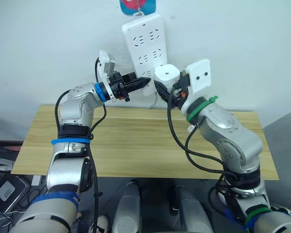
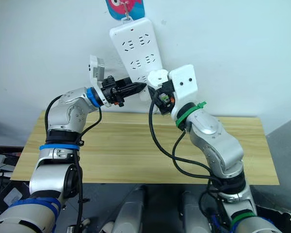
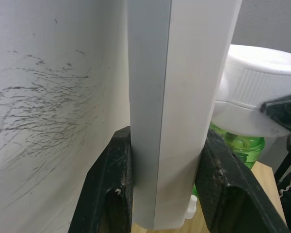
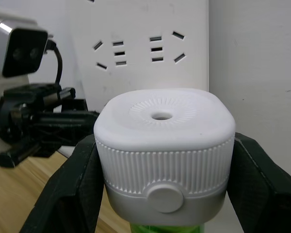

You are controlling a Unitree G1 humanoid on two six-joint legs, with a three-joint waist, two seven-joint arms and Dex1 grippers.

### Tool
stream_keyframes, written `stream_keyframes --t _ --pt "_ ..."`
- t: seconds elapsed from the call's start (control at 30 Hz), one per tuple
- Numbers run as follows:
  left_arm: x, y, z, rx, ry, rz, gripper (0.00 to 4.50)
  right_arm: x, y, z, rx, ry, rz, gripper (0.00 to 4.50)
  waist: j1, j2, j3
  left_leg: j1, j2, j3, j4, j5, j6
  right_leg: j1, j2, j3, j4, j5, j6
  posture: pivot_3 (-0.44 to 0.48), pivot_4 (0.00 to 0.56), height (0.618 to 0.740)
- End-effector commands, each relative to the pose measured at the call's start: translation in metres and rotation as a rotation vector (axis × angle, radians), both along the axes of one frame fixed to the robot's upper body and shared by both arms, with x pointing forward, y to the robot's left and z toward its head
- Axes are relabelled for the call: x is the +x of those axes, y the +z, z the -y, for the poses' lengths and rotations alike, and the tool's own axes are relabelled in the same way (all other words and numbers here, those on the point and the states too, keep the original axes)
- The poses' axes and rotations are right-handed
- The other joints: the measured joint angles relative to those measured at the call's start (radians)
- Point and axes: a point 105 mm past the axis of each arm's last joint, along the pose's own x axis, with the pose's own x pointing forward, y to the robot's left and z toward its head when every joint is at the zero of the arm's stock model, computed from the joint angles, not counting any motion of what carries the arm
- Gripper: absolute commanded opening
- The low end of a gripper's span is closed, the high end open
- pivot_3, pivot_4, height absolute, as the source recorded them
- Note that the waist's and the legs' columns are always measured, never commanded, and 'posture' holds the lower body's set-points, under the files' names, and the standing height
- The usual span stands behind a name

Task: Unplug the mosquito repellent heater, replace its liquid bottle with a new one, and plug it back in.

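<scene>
Two black fingers [image 4: 68, 189] of the right gripper [image 1: 170, 92] clamp the one mosquito repellent heater [image 4: 164, 148] by its ribbed sides, one finger on each flank, its round top hole facing up. One green liquid bottle [image 3: 241, 144] hangs beneath the heater, below the fingers. Held up off the tabletop [image 1: 136, 145], the heater sits just beside the lower end of the single white power strip [image 1: 146, 43] on the wall. Opposite it, the left gripper [image 1: 141, 83] has its two fingers clenched on the power strip's lower edge, one finger [image 3: 111, 179] against each face.
</scene>
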Motion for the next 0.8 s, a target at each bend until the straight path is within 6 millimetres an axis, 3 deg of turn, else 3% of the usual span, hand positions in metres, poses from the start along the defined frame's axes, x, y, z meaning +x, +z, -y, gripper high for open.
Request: stream_keyframes --t 0.03,0.3,0.57,0.7,0.8 --pt "-0.016 0.009 0.026 0.008 -0.134 0.056 1.31 0.004 0.001 -0.004 0.109 0.018 -0.087 3.04 0.000 0.000 0.000 0.000 0.000 0.000 0.000 0.000 0.000 0.000 0.000 0.000 0.000 0.000 0.000 0.265 0.285 0.740" --pt "-0.015 0.009 0.026 0.011 -0.134 0.060 1.31 0.006 -0.004 -0.007 -0.176 -0.021 0.042 3.04 -0.001 0.001 -0.001 0.000 0.000 0.000 -0.001 0.000 0.000 -0.001 0.000 0.000 0.001 0.000 0.000 0.269 0.278 0.740" --pt "-0.014 0.009 0.026 0.014 -0.128 0.062 1.31 0.003 -0.003 -0.011 -0.075 0.021 0.004 3.03 -0.001 0.000 -0.001 0.000 0.000 0.000 -0.001 0.000 0.000 -0.001 0.000 0.000 0.001 0.000 0.000 0.269 0.271 0.740" --pt "-0.011 0.007 0.024 0.019 -0.111 0.062 1.31 -0.006 -0.002 -0.005 -0.037 0.057 -0.010 4.38 0.008 0.000 -0.002 0.000 -0.001 -0.001 -0.001 0.000 0.000 0.000 0.000 -0.001 0.001 0.000 0.000 0.267 0.268 0.740" --pt "-0.009 0.007 0.022 0.023 -0.100 0.063 1.31 -0.018 -0.006 0.006 -0.047 0.077 -0.026 4.45 0.012 0.000 -0.002 -0.003 -0.003 -0.002 -0.004 0.000 0.000 -0.001 -0.003 -0.002 -0.005 0.003 -0.004 0.263 0.270 0.740"
